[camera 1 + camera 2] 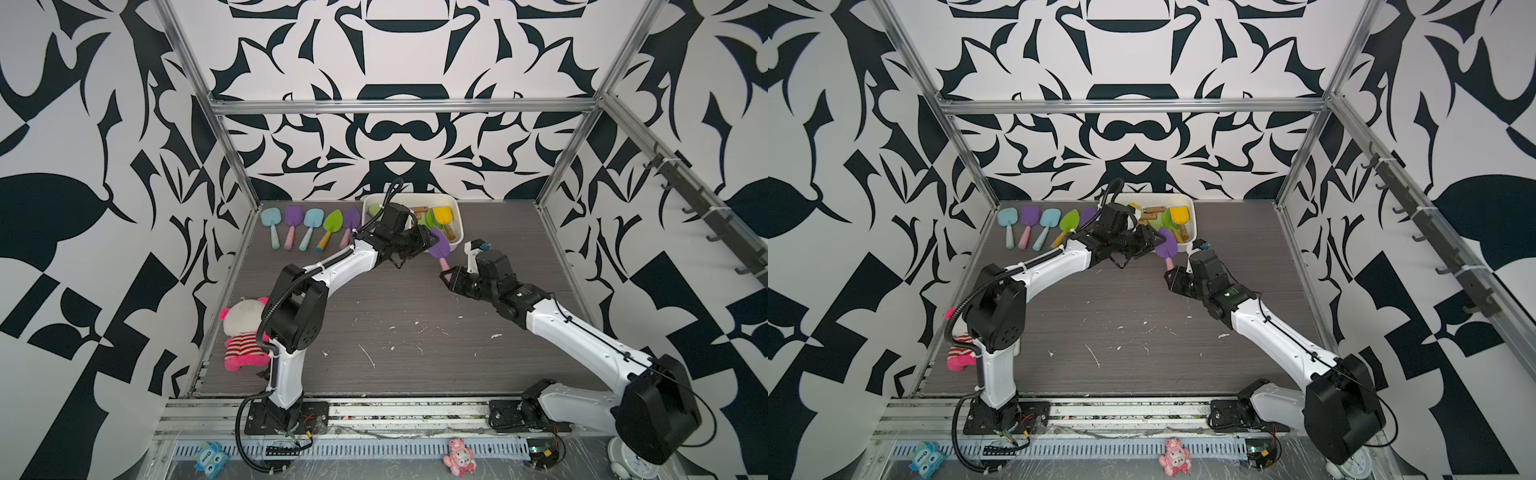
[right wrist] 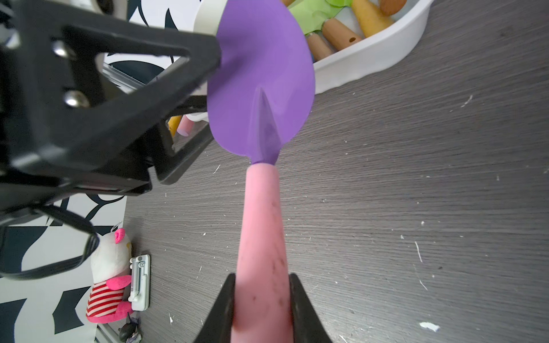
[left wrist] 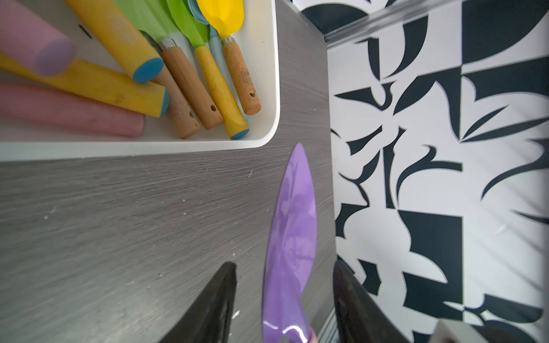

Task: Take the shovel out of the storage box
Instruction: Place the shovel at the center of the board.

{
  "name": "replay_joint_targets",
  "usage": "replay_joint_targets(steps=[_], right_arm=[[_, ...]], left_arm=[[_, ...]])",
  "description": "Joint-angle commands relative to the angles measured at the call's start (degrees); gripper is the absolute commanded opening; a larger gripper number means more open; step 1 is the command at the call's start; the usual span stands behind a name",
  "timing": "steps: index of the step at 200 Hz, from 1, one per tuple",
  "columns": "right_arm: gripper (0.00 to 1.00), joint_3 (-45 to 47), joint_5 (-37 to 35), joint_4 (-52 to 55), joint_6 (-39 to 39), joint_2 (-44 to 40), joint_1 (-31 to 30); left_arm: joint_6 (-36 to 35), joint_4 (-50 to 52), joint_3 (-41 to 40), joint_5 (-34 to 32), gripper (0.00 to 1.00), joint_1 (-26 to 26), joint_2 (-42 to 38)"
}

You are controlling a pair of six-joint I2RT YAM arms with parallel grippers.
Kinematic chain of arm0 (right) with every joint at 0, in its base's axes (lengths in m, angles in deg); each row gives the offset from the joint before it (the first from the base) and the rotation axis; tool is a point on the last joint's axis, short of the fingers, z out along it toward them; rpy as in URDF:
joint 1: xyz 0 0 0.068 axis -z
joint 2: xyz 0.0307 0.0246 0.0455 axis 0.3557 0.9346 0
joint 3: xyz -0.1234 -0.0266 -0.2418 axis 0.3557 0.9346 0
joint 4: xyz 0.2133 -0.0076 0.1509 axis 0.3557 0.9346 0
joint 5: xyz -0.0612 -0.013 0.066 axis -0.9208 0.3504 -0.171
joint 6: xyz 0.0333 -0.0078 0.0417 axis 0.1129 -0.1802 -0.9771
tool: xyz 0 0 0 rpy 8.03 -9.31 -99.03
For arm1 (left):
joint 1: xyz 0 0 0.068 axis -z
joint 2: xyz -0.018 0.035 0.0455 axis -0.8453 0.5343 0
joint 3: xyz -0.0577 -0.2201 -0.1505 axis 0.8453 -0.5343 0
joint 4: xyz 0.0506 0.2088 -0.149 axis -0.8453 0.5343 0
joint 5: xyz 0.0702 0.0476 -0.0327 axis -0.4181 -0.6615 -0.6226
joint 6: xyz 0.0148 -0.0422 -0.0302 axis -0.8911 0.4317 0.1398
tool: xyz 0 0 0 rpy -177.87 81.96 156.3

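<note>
The purple shovel (image 1: 438, 248) hangs clear of the storage box (image 3: 269, 89), just beside its near corner; the right gripper (image 2: 262, 277) is clamped on the pink handle, while the left gripper (image 3: 283, 264) has its jaws apart, either side of the blade. This looks like a handover: the left must close firmly before the right lets go
</note>
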Motion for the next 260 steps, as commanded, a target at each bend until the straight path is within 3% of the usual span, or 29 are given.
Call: replay_joint_targets(steps=[1,61,85,92,106,123,162,204,237,260], right_arm=[[0.0,-2.8,-0.6,-3.7,-0.3,0.2,-0.7],[0.0,-3.1,0.7,-4.7,0.2,1.0,-1.0],[0.0,-3.5,2.1,-5.3,1.4,1.1,-1.0],[0.06,-3.8,2.6,-5.5,1.7,1.1,-1.0],[0.31,-4.4,3.2,-5.6,2.7,1.0,-1.1],[0.51,-5.8,3.4,-4.5,3.8,0.8,-1.0],[0.82,-9.4,-1.4,0.2,7.2,-0.2,-0.9],[0.85,-14.7,0.2,2.2,9.9,4.9,0.7],[0.85,-21.4,3.1,5.2,9.9,13.8,3.5],[0.84,-31.1,5.3,10.8,11.0,24.1,4.4]], left_arm=[[-0.9,2.1,2.3,0.7,0.45,0.2,1.8],[-5.3,5.8,3.2,0.1,0.09,-0.6,2.4],[-8.9,6.9,2.8,0.5,0.03,-1.4,0.9],[-9.8,6.9,2.4,0.9,0.02,-1.7,0.3],[-11.8,7.2,1.5,1.6,0.01,-2.6,-1.3],[-14.9,7.9,-0.5,2.4,0.0,-4.1,-3.8],[-27.0,17.7,-7.8,7.0,0.0,-11.2,-12.7],[-43.6,34.9,-13.1,7.8,0.0,-22.3,-20.6],[-54.2,44.6,-12.2,-1.1,0.01,-29.7,-19.7],[-57.4,44.9,-11.3,-5.5,0.02,-33.7,-17.2]])
